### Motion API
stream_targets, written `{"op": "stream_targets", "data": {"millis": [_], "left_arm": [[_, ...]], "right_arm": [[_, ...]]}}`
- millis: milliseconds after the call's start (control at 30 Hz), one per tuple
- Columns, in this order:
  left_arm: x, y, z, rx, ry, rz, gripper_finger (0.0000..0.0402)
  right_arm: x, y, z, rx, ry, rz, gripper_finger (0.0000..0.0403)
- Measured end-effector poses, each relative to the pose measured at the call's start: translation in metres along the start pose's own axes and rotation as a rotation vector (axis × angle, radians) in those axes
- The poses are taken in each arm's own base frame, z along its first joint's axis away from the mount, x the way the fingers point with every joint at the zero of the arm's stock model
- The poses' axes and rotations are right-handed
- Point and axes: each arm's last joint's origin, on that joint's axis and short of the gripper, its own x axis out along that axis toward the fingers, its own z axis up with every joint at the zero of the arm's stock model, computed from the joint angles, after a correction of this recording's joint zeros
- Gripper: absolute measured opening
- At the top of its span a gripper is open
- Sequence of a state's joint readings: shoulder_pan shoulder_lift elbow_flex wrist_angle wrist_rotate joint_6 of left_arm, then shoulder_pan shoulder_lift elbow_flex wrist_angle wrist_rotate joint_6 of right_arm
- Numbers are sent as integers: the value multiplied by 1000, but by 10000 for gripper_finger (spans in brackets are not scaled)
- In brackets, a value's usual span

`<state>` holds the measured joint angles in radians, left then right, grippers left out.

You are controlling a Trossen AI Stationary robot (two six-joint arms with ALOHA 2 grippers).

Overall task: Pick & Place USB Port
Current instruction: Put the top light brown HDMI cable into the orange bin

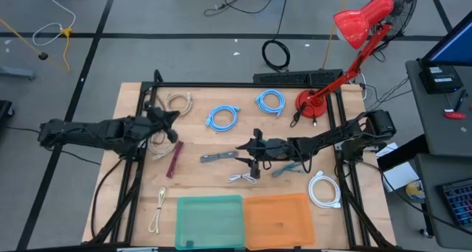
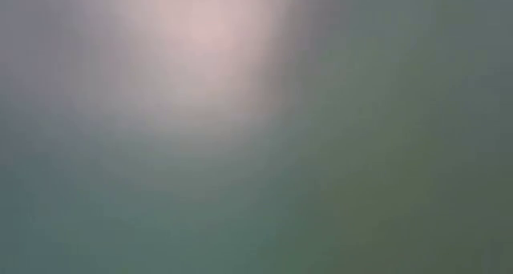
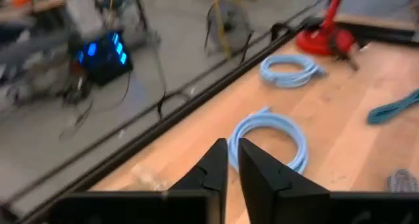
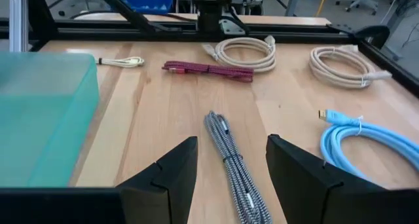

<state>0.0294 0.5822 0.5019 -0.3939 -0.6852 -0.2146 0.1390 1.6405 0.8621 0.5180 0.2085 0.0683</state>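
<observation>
A grey braided cable (image 4: 230, 160), folded into a long bundle, lies flat on the wooden table (image 1: 199, 138) near the middle; the high view shows the cable (image 1: 217, 158) too. My right gripper (image 4: 229, 178) is open and hovers well above the table, the cable lying below and ahead of its fingers, touching nothing; the high view has this gripper (image 1: 251, 155) at mid-table. My left gripper (image 1: 174, 121) is at the table's left, above it, with only a thin slit between its fingers (image 3: 232, 165) and nothing in them. The low view is a blur.
A green bin (image 1: 210, 221) and an orange bin (image 1: 279, 219) stand at the near edge. Around lie a red braided cable (image 4: 208, 70), beige coils (image 4: 243, 52), blue coils (image 1: 221, 117), a teal cable (image 1: 289, 168), white cables (image 1: 323, 189) and a red lamp (image 1: 354, 31).
</observation>
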Motion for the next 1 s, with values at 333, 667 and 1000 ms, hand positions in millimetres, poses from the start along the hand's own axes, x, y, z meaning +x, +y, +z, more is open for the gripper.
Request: {"op": "stream_targets", "data": {"millis": [333,667,1000], "left_arm": [[58,14,55,38,469,238,171],[120,57,33,32,895,68,207],[141,76,12,201,1023,-93,207]], "right_arm": [[-3,-2,-16,74,47,-4,169],[-5,-2,-22,90,63,-6,168],[-5,-2,-22,109,62,-6,169]]}}
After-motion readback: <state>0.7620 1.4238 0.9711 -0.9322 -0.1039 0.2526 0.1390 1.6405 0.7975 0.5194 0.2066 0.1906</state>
